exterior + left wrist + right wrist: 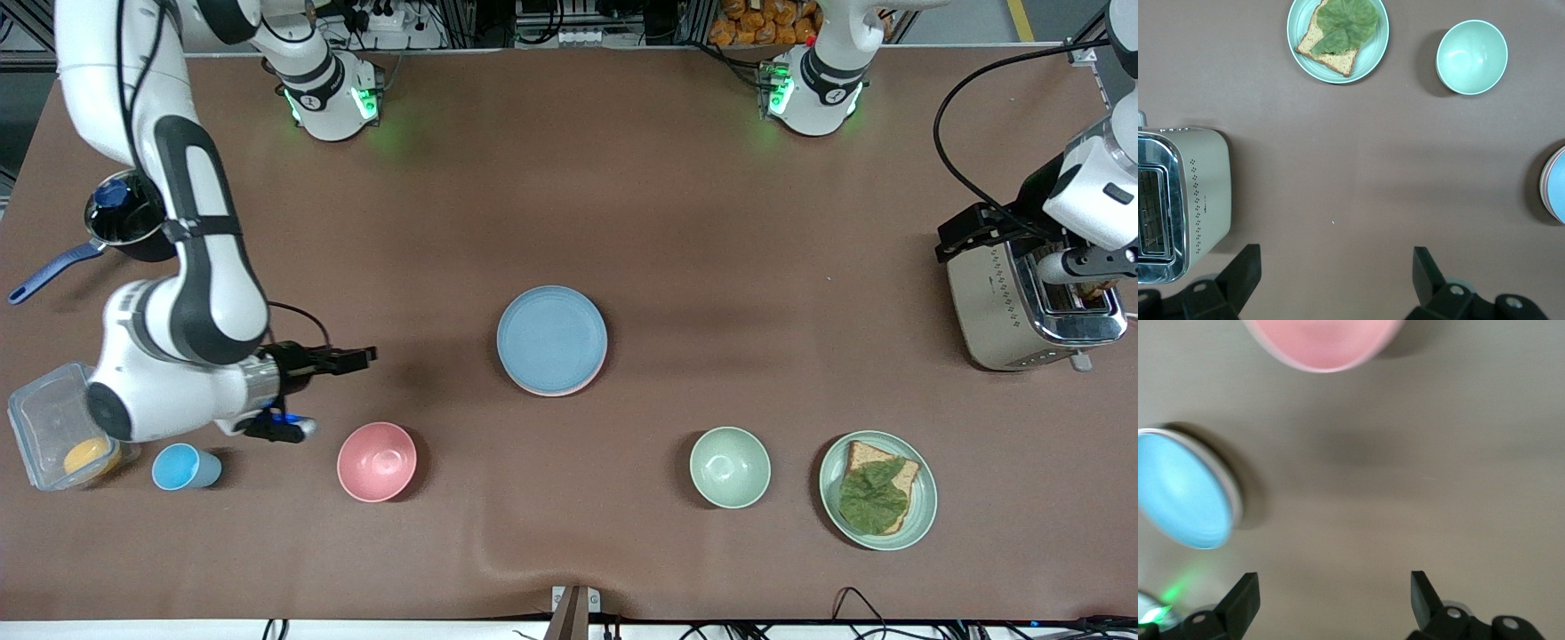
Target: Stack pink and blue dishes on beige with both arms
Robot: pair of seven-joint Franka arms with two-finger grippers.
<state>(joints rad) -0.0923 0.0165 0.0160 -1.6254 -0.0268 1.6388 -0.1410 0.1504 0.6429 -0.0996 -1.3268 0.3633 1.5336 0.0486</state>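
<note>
Two plates at least sit stacked at the middle of the tabletop (711, 222): the blue plate (551, 338) lies on top, and the pink plate (558, 390) shows only as a thin pink rim under its edge nearest the front camera. Whether the beige plate lies beneath them cannot be told, since no cream rim shows in any view. The left wrist view catches the same stack at its border, blue plate (1558, 187) over a pink edge. The right gripper (351, 357) hangs low over the tabletop between the stack and the right arm's end, just behind the pink bowl (377, 461); its fingers (1241, 600) are spread wide and hold nothing. The left gripper (1098, 264) is up over the toaster (1022, 307) at the left arm's end, fingers (1245, 270) also wide apart and empty. Judging from this, the stacking looks finished or nearly so, with both arms drawn away from the dishes. What remains, if anything, is to confirm the pile sits square and park the arms clear of the green bowl (730, 467) and the green plate with toast (925, 498).
</note>
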